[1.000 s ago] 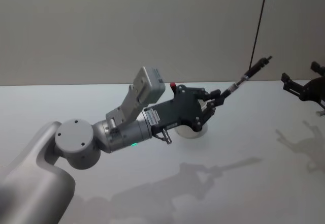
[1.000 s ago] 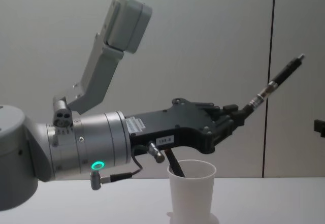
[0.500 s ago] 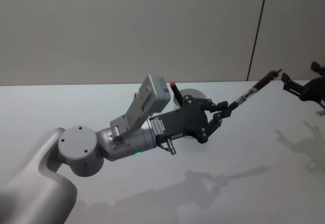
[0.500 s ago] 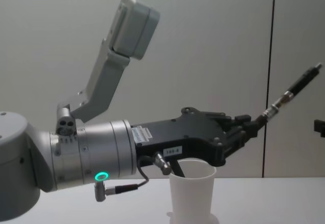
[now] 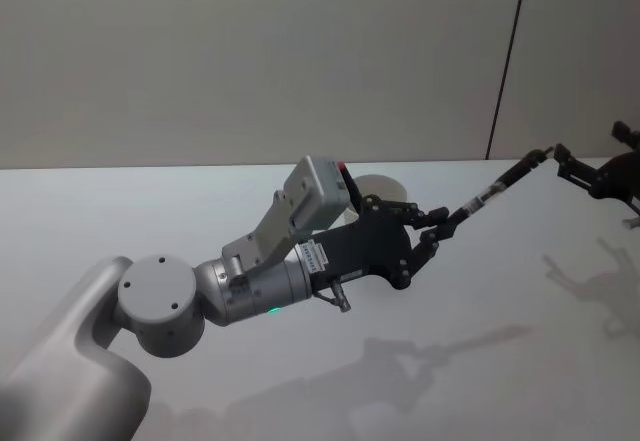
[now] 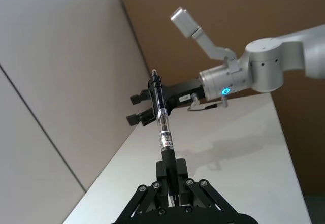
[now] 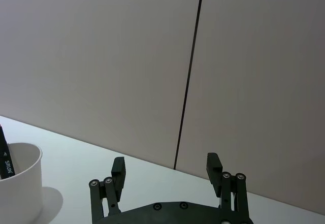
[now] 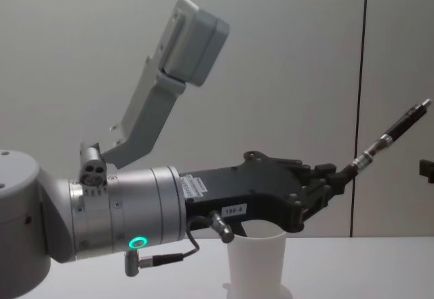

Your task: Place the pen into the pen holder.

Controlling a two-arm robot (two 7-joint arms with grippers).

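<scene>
My left gripper (image 5: pixel 437 227) is shut on the lower end of a dark pen (image 5: pixel 497 189), which slants up and away toward the right. In the chest view that gripper (image 8: pixel 341 177) hovers just above and to the right of the pen holder (image 8: pixel 256 264), a white paper cup, and the pen (image 8: pixel 393 131) points up past it. The pen holder (image 5: pixel 388 187) peeks out behind the left wrist, with a red-tipped item (image 5: pixel 345 169) in it. The left wrist view looks along the held pen (image 6: pixel 162 127). My right gripper (image 5: pixel 592 151) is open at the far right, near the pen's tip.
The right wrist view has the open right gripper (image 7: pixel 165 165) and the cup (image 7: pixel 18 186) with a dark pen (image 7: pixel 5 160) standing inside. The white table (image 5: pixel 480 361) stretches to the front and right. A grey wall rises behind the table.
The left gripper has dropped lower and reached farther right with the pen. The pen now lies flatter, its tip closer to the right gripper. The right arm has not moved.
</scene>
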